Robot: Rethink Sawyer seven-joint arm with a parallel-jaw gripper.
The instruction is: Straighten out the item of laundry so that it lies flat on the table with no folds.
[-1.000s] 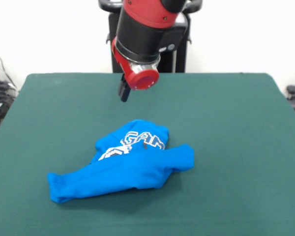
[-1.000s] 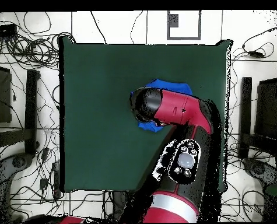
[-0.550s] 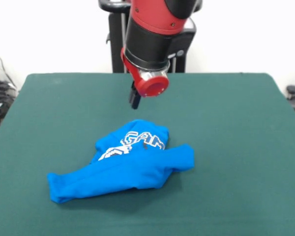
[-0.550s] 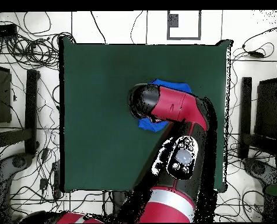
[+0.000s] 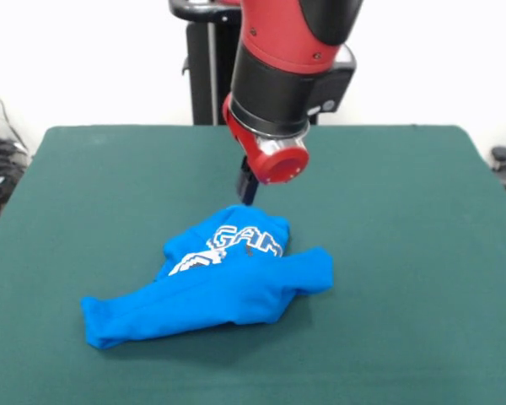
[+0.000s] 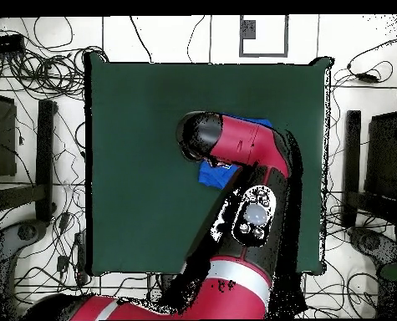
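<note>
Front view showed the item of laundry (image 5: 215, 283), a small bright blue garment, lying bunched on the table (image 5: 405, 219) a little toward the camera from the middle. A long folded band of it ran from a rounded end at the lower left to a knobby end at the right, and behind that band a humped part carried white block lettering, partly creased. The cloth was plainly not flat. The red and black arm (image 5: 287, 76) came down from above, and the pincer (image 5: 249, 187) hung as a dark narrow tip just above the far edge of the garment, close to the lettered hump; whether it touched the cloth could not be told. Whether the pincer was apart or together could not be told either, as only a single dark shape showed. Overhead, the arm covered most of the garment, leaving blue patches (image 6: 216, 174) beside it, near the table's middle.
</note>
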